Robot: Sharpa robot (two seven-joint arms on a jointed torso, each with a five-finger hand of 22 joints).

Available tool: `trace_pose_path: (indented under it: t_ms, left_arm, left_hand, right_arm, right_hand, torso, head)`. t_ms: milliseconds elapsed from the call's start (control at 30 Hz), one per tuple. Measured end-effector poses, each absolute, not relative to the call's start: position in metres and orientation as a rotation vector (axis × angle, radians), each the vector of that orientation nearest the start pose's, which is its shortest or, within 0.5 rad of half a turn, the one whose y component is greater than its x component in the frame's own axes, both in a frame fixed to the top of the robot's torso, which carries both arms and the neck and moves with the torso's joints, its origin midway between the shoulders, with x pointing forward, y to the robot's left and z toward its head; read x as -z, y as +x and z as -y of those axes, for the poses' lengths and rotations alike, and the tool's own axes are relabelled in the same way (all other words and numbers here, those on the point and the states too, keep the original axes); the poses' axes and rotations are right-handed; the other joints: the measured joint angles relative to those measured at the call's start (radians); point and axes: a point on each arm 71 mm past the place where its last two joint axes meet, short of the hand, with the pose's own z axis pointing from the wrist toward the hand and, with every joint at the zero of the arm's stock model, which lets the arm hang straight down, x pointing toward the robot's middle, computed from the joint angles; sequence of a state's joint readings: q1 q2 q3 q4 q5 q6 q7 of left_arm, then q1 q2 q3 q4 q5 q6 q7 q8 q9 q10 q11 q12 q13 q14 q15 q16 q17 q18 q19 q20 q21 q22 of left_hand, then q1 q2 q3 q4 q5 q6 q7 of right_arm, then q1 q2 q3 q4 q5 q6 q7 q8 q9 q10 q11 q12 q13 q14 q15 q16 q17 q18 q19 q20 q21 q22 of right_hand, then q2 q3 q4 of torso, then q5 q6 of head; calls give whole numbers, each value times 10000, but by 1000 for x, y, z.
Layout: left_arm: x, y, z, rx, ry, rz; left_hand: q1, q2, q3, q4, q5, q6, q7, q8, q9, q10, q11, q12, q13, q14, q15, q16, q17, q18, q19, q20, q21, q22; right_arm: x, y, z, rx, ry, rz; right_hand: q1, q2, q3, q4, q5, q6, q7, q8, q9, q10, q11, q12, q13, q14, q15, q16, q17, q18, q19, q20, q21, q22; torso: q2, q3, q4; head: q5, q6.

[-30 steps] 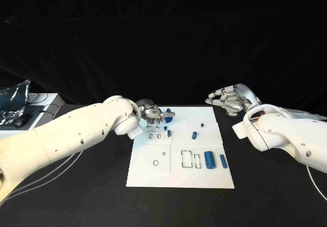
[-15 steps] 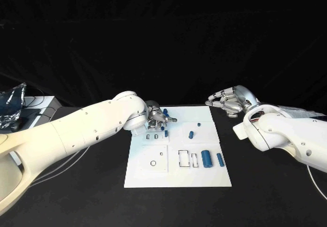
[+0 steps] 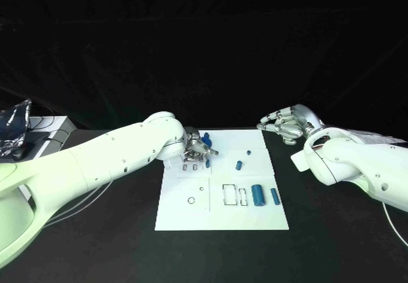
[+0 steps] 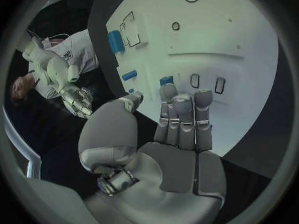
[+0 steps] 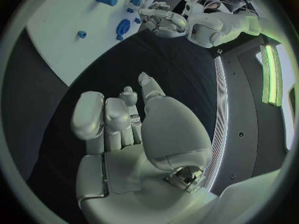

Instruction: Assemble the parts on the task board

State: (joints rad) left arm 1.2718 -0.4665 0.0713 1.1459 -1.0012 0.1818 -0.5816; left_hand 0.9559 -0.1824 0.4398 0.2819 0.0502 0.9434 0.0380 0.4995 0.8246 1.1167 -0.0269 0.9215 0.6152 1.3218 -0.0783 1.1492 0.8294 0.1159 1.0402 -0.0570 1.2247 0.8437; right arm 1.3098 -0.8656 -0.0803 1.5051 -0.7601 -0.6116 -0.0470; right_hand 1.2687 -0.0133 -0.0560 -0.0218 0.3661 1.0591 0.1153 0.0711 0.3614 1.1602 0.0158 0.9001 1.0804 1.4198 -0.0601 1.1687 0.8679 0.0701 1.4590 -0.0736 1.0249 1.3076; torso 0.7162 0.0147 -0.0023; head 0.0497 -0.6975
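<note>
The white task board (image 3: 221, 206) lies mid-table. My left hand (image 3: 194, 152) hovers low over its far left part, beside two small slots (image 4: 195, 80). Its fingers (image 4: 184, 114) lie partly curled in, side by side, and the palm (image 4: 177, 174) is bare. One blue part (image 4: 166, 79) sits just past the fingertips, another (image 3: 206, 140) by the hand's far side. More blue parts lie on the board: two small ones (image 3: 240, 165) mid-board and two long cylinders (image 3: 257, 196) near the right edge. My right hand (image 3: 288, 124) hangs off the board's far right corner, fingers curled in, holding nothing.
A rectangular outline (image 3: 231, 195) and a small round hole (image 3: 192, 200) mark the board's near half. Black table (image 3: 340, 236) surrounds the board. A grey box with crumpled foil (image 3: 17, 132) stands at the far left edge.
My left hand has sunk a little toward the board's slots and its arm has swung forward. The right hand has stayed where it was.
</note>
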Motion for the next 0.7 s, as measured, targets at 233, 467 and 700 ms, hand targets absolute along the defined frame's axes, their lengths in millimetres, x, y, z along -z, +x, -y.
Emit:
trace_pose_path:
  t_ms: [233,467,700]
  left_arm:
    - [180,555,-129,4547,-2822,-22942]
    - [181,555,-129,4433,-2794,-23013]
    - [181,555,-130,4341,-2804,-23048]
  left_hand:
    - [44,-44,266,-31,0,0,0,0,79,0,0,40,-13,0,0,0,50,0,0,0,0,80]
    - [40,-144,738,-102,0,0,0,0,206,1,1,79,-24,0,0,0,114,0,0,0,0,186]
    - [40,-144,737,-160,0,0,0,0,247,1,1,79,-44,0,0,0,131,-2,36,37,0,238]
  right_arm:
    - [143,513,246,-8312,6223,-14596]
    - [143,515,252,-8297,6503,-14405]
    - [143,516,253,-8339,6656,-14314]
  right_hand:
    - [0,0,0,0,79,-294,85,0,-144,-287,-69,-1679,-1871,-228,-21,-2066,-1605,379,-752,35,-4367,-275]
    - [41,-41,-73,-73,135,-355,145,0,-275,-165,-13,-2199,-3549,-63,-4,-3341,-1725,380,-726,3,-7225,-1689]
    - [41,-41,-74,-74,134,-356,146,0,-276,-186,-11,-2148,-3641,-61,-4,-3385,-1663,379,-722,3,-7294,-1680]
  torso:
    - [-8,-11,-2]
    - [-12,-6,6]
    - [-2,0,-2]
  head:
    - [35,-59]
    - [66,-85]
    - [84,-75]
